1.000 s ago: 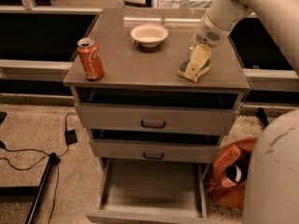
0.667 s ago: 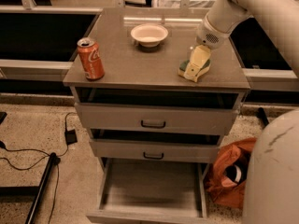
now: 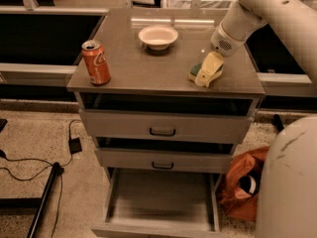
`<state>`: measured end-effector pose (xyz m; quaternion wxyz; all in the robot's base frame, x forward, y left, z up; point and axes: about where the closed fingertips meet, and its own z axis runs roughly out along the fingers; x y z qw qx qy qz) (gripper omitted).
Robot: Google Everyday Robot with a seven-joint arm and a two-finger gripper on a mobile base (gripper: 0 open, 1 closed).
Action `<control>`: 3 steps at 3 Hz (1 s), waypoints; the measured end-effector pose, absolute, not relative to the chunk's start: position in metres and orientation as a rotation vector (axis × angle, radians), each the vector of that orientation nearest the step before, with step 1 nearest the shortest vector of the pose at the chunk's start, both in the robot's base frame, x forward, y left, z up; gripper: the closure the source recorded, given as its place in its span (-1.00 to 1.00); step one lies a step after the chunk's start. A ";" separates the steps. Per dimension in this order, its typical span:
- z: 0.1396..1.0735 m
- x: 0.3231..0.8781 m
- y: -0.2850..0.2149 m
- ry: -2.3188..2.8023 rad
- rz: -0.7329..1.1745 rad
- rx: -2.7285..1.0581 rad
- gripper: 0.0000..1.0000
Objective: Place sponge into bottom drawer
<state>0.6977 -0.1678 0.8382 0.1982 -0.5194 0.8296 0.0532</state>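
Observation:
The sponge [image 3: 195, 72], pale yellow with a dark green face, lies on the cabinet top [image 3: 143, 66] near its right front edge. My gripper [image 3: 210, 70] is down on the sponge from the right and covers most of it, so only the sponge's left and right ends show. The bottom drawer [image 3: 161, 197] is pulled out below, a wide shallow grey tray with nothing in it. The two upper drawers with dark handles [image 3: 162, 132] are pushed in.
A red soda can [image 3: 96, 62] stands at the cabinet top's left front. A white bowl [image 3: 158, 36] sits at the back middle. An orange bag [image 3: 242, 190] lies on the floor to the right of the drawers. Cables [image 3: 34, 167] run across the floor on the left. My own body [image 3: 290, 182] fills the lower right.

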 end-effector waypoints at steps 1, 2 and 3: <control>0.825 0.700 -0.171 2.365 0.153 -1.414 -0.92; 0.818 0.701 -0.172 2.390 0.153 -1.398 -0.58; 0.818 0.701 -0.172 2.390 0.154 -1.397 -0.19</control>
